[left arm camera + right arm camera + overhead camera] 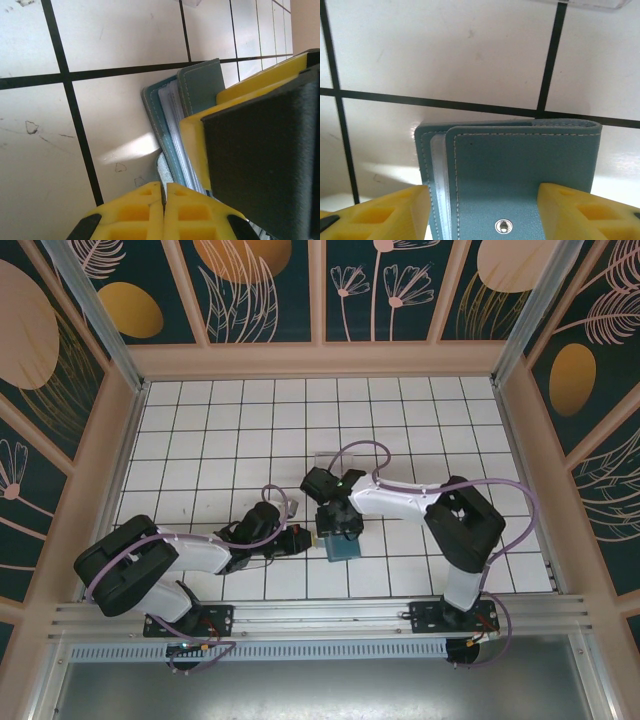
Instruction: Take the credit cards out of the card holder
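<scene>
Far half of table (250,410) is bare tile, so we've wide room there for either arm. Tight spot is centre-front. Holder (343,546) lies flat w/ R gripper (338,530) right over it, fingers spread across the cover, so there's no way in from above. L gripper (300,538), closed, sits just beside holder's left edge and blocks that side. Clear tray (592,4) lies beyond holder, near but apart. R arm (390,502) crosses the right-rear approach. We see bare tile in front of and right of holder. Walls (120,440) shut in three sides.
</scene>
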`<move>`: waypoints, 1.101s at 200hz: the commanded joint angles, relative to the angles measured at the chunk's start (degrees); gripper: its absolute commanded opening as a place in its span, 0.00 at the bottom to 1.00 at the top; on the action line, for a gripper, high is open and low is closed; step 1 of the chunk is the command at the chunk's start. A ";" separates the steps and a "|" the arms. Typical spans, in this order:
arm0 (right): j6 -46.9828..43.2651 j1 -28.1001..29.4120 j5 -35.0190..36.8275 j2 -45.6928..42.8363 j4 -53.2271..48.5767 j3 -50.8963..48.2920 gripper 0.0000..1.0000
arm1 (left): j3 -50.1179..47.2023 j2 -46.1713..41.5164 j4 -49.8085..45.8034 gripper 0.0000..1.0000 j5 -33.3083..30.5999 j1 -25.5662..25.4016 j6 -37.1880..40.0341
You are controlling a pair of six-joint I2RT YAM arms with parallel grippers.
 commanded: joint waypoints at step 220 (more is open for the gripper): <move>1.52 1.53 8.98 -1.07 -7.51 4.11 0.48 | -0.98 -6.46 -7.63 0.00 -5.46 1.79 0.81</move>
